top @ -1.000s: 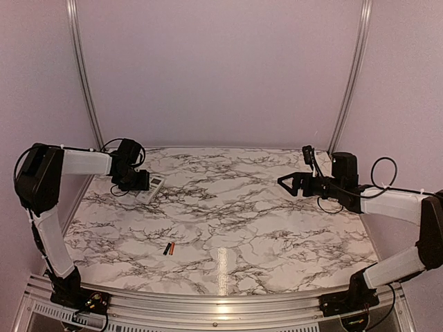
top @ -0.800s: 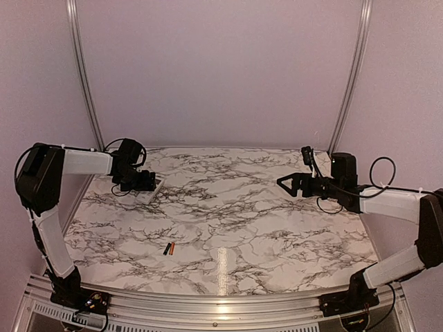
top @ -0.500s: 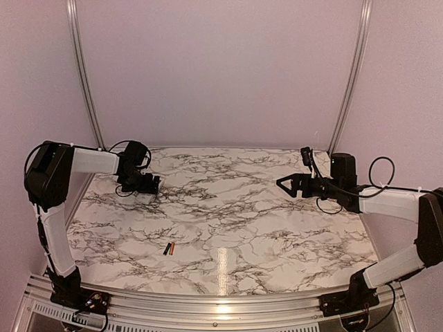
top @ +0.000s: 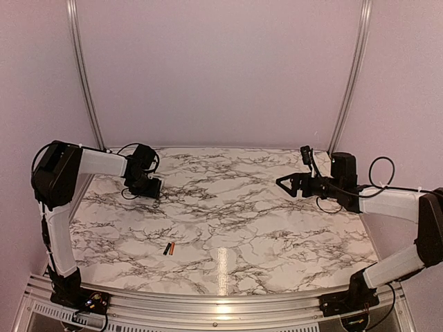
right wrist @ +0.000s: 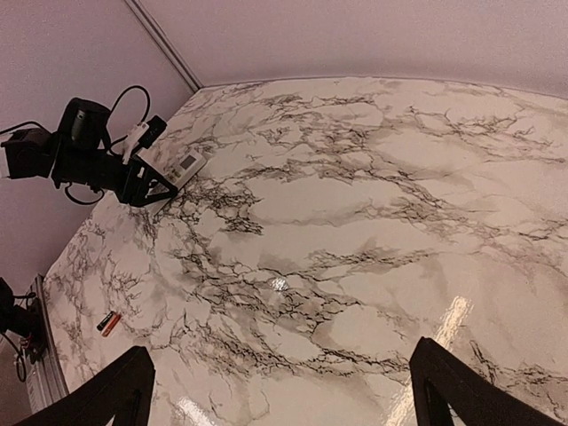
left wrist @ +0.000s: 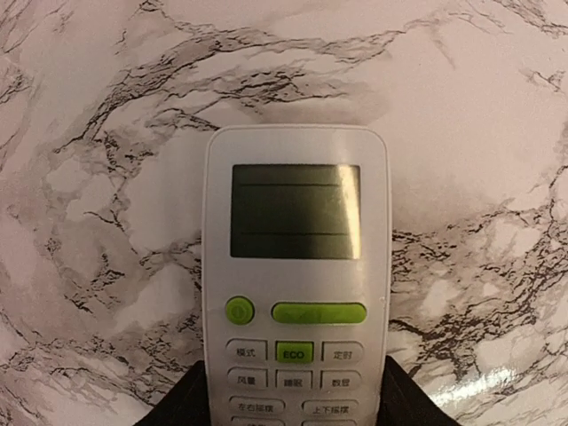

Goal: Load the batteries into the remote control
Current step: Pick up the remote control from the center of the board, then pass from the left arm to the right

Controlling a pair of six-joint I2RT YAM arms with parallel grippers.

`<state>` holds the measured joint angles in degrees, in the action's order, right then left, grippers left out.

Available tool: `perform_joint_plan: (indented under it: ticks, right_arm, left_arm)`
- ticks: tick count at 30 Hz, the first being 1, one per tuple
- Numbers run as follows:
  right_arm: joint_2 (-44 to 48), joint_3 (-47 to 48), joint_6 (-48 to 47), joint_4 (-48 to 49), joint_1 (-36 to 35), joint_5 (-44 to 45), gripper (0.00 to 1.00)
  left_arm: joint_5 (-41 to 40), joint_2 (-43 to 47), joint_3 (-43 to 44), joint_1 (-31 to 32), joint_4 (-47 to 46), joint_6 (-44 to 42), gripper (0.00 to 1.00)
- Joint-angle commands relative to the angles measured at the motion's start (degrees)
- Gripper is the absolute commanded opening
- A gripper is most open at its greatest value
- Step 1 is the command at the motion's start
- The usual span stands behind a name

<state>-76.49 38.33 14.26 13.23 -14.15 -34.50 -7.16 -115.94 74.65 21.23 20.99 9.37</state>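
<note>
The white remote control (left wrist: 295,266) lies face up on the marble table (top: 228,207), with its grey display and green buttons showing. My left gripper (left wrist: 295,382) is shut on its lower half, a black finger (left wrist: 182,404) pressed against each long side. In the top view the left gripper (top: 151,187) sits at the table's far left and hides most of the remote. The batteries (top: 169,248), one dark and one orange, lie side by side near the front, far from both grippers. My right gripper (top: 282,182) hovers open and empty at the right.
The right wrist view shows the left gripper (right wrist: 146,185) with the remote control (right wrist: 188,163) and the batteries (right wrist: 108,323) across the table. Walls close off the back and sides, and a metal rail (top: 208,304) runs along the front edge.
My left gripper came down over the remote and closed on its sides. The right arm and the batteries stayed put.
</note>
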Motion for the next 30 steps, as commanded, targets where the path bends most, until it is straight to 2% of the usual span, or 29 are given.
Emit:
perform_joint_plan:
  ticks: [1, 4, 7, 9, 13, 18, 30]
  right_arm:
    - [-0.59, 1.89, -1.58, 1.66, 0.3, -0.88, 0.99]
    - [-1.51, 2.38, -0.68, 2.5, 0.33, -1.26, 0.99]
    - [-2.55, 2.31, 1.32, 3.53, 0.35, -2.26, 0.99]
    - [-3.37, 2.15, 2.72, 4.32, 0.27, -3.16, 0.99]
    - [-6.04, 2.85, 6.79, 4.88, -0.84, -4.09, 0.97]
    - [-9.86, 3.98, 12.53, 6.17, -2.75, -6.35, 0.91]
    - [-13.8, 6.06, 20.79, 10.4, -7.61, -9.9, 0.77]
  left_arm:
    - [2.94, -1.37, 1.0, 4.08, -0.7, -1.93, 0.55]
    - [5.48, -0.79, 1.57, 7.01, -1.83, -2.18, 0.47]
    - [10.18, 1.43, 1.7, 10.53, -3.93, -2.97, 0.44]
    - [13.84, 3.21, 1.67, 13.37, -5.62, -4.13, 0.43]
    - [14.66, 6.61, 1.35, 20.83, -9.21, -6.89, 0.44]
    - [13.34, 8.35, 2.7, 26.71, -12.65, -7.09, 0.43]
    - [3.34, 4.1, 11.61, 36.52, -9.82, -11.76, 0.43]
